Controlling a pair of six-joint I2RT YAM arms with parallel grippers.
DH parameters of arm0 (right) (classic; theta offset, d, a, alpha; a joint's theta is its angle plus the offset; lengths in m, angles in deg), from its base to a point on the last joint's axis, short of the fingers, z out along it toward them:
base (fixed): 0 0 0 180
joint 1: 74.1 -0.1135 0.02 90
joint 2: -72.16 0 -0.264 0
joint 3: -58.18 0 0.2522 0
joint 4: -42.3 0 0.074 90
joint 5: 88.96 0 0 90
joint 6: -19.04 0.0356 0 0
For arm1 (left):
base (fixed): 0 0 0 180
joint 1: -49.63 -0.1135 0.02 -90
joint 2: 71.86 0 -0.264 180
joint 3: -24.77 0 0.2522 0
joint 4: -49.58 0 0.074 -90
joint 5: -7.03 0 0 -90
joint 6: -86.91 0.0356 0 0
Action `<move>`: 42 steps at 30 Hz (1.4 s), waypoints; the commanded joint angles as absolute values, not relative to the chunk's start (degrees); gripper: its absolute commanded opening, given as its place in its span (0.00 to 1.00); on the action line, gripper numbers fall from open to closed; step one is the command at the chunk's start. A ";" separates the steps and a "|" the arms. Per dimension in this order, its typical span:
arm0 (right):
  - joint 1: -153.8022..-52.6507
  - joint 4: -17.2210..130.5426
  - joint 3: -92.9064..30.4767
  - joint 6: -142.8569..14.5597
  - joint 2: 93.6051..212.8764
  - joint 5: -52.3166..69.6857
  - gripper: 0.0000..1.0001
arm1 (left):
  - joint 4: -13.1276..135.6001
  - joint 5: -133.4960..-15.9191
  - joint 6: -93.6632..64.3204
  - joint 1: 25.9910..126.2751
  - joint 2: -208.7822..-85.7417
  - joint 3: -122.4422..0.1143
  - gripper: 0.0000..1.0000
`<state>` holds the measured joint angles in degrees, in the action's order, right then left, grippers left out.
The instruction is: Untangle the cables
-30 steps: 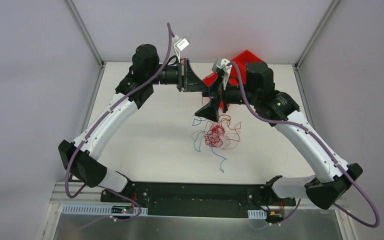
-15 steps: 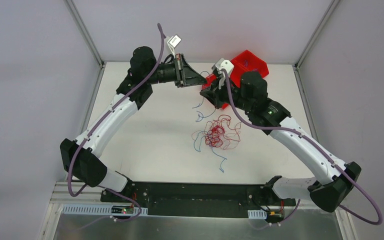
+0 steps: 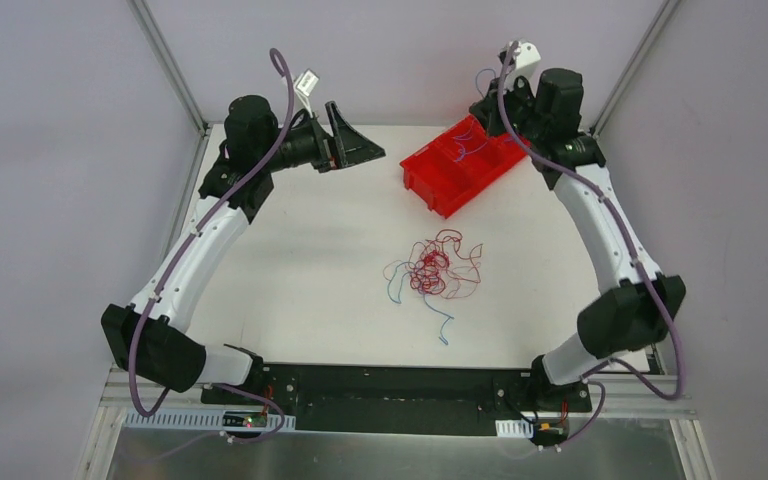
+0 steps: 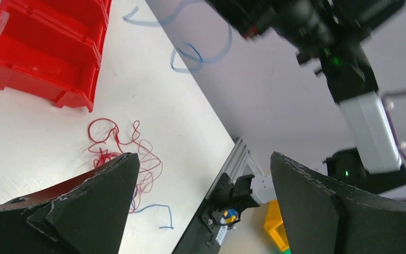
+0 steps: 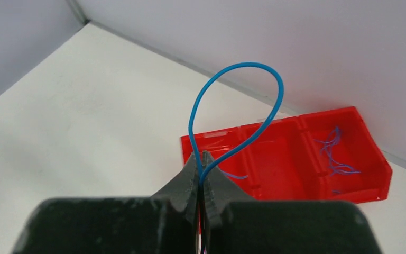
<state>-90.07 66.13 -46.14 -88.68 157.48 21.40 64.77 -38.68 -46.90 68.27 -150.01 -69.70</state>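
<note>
1. Overhead, the cables (image 3: 433,268) lay in a mostly red tangle at the middle of the table (image 3: 300,270), with loose blue ends trailing towards the near edge.
2. The right gripper (image 5: 201,165) was raised over the far end of the bin (image 3: 457,165). Its jaws were pressed together on a blue wire (image 5: 241,64), which arched up in a loop.
3. The left gripper (image 4: 203,159) hung above the far left of the table, its jaws spread wide with nothing between them.
4. The red bin sat at the far side, its near corner close to the tangle. A few blue strands (image 5: 335,151) lay in one end compartment.
5. From the left wrist, the blue wire seemed to dangle beneath the right arm, though it was blurred.
</note>
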 commanded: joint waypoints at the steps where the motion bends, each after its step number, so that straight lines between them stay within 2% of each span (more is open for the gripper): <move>1: -84.79 64.61 -55.24 -90.14 169.82 20.11 0.00 | 66.46 -39.75 -40.73 68.37 -147.62 -67.56 0.99; 10: -80.30 65.71 -78.29 -90.62 195.42 19.06 0.00 | 67.13 -40.36 -38.47 67.86 -149.61 -66.91 0.99; 16: -80.17 64.24 -83.90 -91.65 205.46 18.76 0.00 | 67.35 -40.25 -38.29 66.49 -151.91 -66.60 0.99; 29: -74.81 60.98 -88.78 -86.41 200.97 23.17 0.00 | 66.49 -38.14 -39.83 65.81 -155.53 -67.04 0.99; 42: -72.61 56.95 -92.10 -89.06 210.57 20.56 0.00 | 65.69 -37.78 -40.52 65.50 -156.88 -67.00 0.99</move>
<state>-72.10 61.04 -89.12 -88.20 207.40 21.08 68.31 -39.53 -40.08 66.04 -156.65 -66.84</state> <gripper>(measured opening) 0.009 0.990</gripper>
